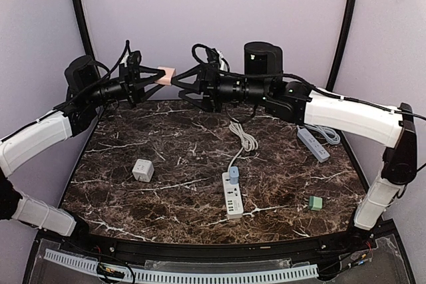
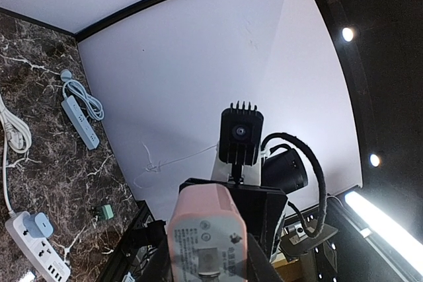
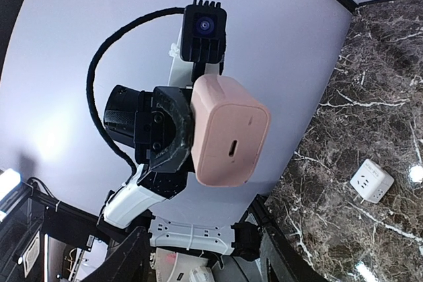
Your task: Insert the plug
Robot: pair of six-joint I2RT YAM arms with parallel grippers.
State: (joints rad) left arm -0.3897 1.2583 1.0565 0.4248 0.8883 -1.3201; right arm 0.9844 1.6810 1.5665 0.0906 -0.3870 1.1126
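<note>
The left claw [image 1: 157,77] is clamped on the pink plug [image 1: 165,74], high above the far edge of the counter [image 1: 166,184]. The right claw [image 1: 178,81], fingers apart, faces it, just beside.

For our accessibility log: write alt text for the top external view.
Two robot arms meet in mid-air over a dark marble table, the left end effector gripping a pink adapter, the right end effector close beside it. Below lie a white cube socket, a white power strip, a grey power strip and a small green block.
</note>
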